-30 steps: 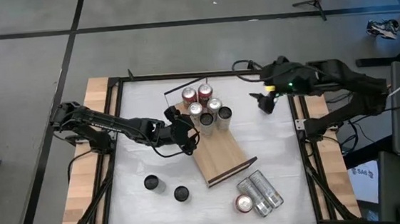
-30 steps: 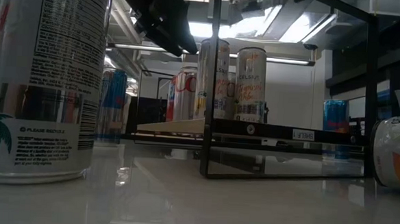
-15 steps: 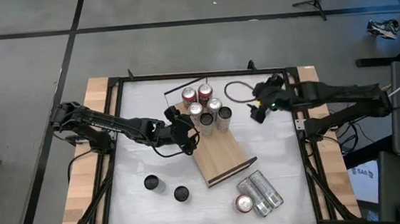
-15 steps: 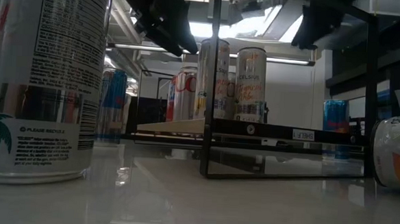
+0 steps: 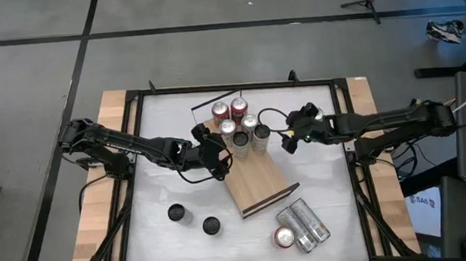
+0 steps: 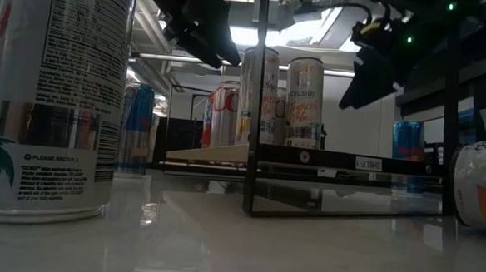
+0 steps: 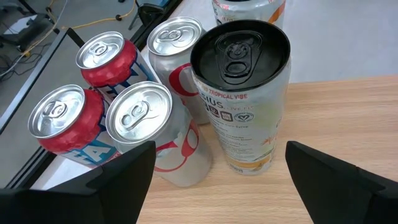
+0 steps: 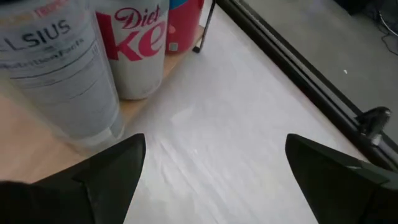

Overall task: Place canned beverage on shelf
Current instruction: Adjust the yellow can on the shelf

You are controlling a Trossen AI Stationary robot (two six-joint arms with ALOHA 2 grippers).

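Note:
The shelf, a light wooden board, lies slantwise on the white table. Several cans stand upright on its far end. My left gripper hovers open at the left of that group. Its fingers stand wide on either side of a black-topped can without touching it. My right gripper hangs open to the right of the group, above the table. It faces a grey can and a white Diet Coke can. In the low view my left gripper and right gripper hang above the shelf.
Two dark-topped cans stand on the table near the left front. A few cans lie on their sides at the right front. A thin black rail sits at the shelf's far end. A black frame edges the table.
My right gripper has come almost straight down to just beside the cans on the shelf, staying open. The cans and the shelf have not moved.

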